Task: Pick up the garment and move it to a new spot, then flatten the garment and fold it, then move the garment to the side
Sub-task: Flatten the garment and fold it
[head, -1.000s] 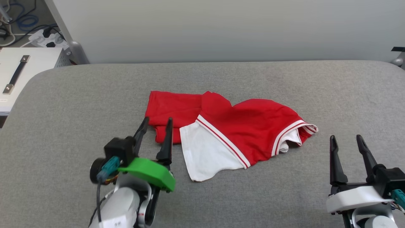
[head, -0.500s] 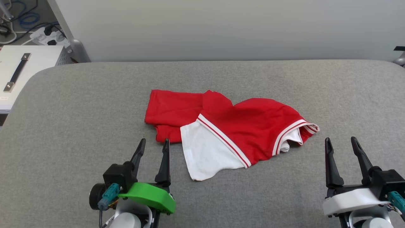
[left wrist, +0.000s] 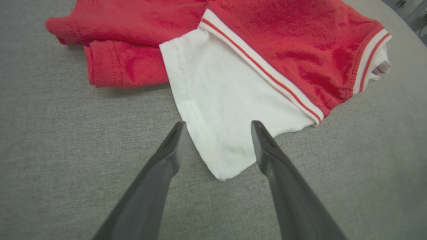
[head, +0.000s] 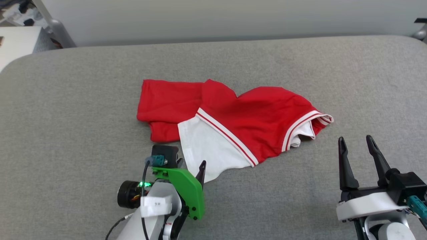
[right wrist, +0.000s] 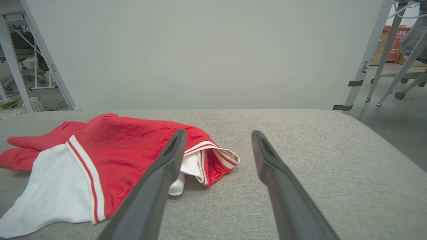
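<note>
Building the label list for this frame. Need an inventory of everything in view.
garment: one, red with white sleeves and red-white striped trim, crumpled at the middle of the surface
padded surface: one, grey, under the garment and across most of the head view
wall panel: one, pale grey, behind the surface's far edge
cabinet: one, white, past the far left corner
cardboard box: one, brown with red print, on the floor at far right of the right wrist view
left hand: one, dark fingers, green cover, open, fingers either side of the white sleeve's near corner
right hand: one, dark fingers, white cover, open, near right, apart from the garment
</note>
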Controlling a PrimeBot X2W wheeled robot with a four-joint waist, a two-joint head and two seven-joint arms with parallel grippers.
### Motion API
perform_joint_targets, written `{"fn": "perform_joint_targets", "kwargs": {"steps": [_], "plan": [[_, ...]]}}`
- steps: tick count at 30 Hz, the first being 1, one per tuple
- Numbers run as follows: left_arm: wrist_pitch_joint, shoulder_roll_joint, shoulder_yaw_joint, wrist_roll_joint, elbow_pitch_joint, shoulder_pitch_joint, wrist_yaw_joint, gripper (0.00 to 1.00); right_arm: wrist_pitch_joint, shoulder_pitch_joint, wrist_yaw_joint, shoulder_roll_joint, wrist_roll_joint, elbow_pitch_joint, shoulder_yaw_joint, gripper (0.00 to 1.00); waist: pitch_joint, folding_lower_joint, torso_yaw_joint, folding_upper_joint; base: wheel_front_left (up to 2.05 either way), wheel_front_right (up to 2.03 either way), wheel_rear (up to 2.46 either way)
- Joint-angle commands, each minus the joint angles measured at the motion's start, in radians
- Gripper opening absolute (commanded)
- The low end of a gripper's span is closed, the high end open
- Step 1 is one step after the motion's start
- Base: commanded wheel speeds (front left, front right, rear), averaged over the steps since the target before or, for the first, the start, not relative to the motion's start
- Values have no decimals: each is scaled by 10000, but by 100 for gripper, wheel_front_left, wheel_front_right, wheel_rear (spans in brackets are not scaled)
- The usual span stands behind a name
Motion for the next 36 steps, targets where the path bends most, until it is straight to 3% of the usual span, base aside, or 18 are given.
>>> {"fn": "perform_joint_targets", "kwargs": {"steps": [1, 8, 14, 15, 16, 24, 36], "plan": [[320, 97, -48, 29, -14, -249, 114, 100, -60, -198, -7, -3, 68, -31, 86, 100, 390, 0, -285, -1, 0, 0, 0], [1367, 357, -222, 348, 303, -519, 507, 100, -60, -439, -7, -3, 173, 21, 248, 100, 837, 0, -704, -1, 0, 0, 0], [1668, 563, -369, 403, 894, -341, 514, 100, -60, -540, -7, -3, 261, 38, 262, 100, 1012, 0, -957, -1, 0, 0, 0], [1660, 570, -355, 359, 953, -317, 497, 26, -60, -540, -7, -3, 269, 38, 259, 100, 1024, 0, -972, -1, 0, 0, 0], [1635, 571, -343, 305, 1000, -292, 463, 0, -60, -540, -7, -3, 275, 41, 250, 100, 1030, 0, -978, -1, 0, 0, 0], [732, 607, 60, 5, 867, -186, 499, 0, -60, -461, -7, -3, 235, 194, 117, 100, 664, 0, -711, -1, 0, 0, 0], [-471, 1101, 1196, -460, -213, 248, 863, 0, -60, 34, -7, -3, 3, 526, 45, 100, -532, 0, 333, -1, 0, 0, 0]]}}
